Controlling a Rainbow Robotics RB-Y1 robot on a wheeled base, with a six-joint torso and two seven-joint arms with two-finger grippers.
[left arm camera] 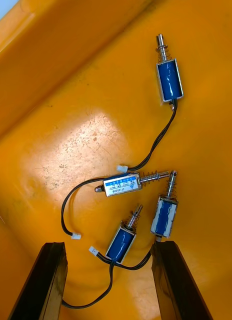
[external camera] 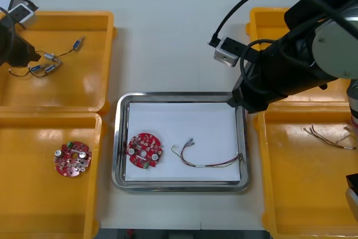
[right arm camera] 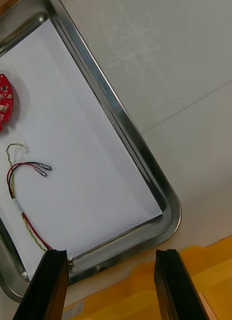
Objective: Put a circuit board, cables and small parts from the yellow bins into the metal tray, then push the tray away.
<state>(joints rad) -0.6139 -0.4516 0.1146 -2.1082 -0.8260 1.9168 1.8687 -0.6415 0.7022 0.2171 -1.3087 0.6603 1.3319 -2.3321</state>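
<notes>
Directly ahead of the left gripper (left arm camera: 108, 245), whose jaws stand spread, four small metal parts (left arm camera: 122, 183) lie on the floor of a yellow bin (left arm camera: 56, 75), with black cables (left arm camera: 156, 142) trailing among them. The nearest part sits between the fingertips, tilted, its spring end pointing away from the jaws. One beyond it lies crosswise, and the farthest points away too. The right gripper (right arm camera: 111, 251), jaws apart and holding nothing, hangs over a corner of the metal tray (right arm camera: 146, 170). A red and yellow cable (right arm camera: 31, 225) runs from beside one fingertip away toward the circuit board (right arm camera: 2, 102).
</notes>
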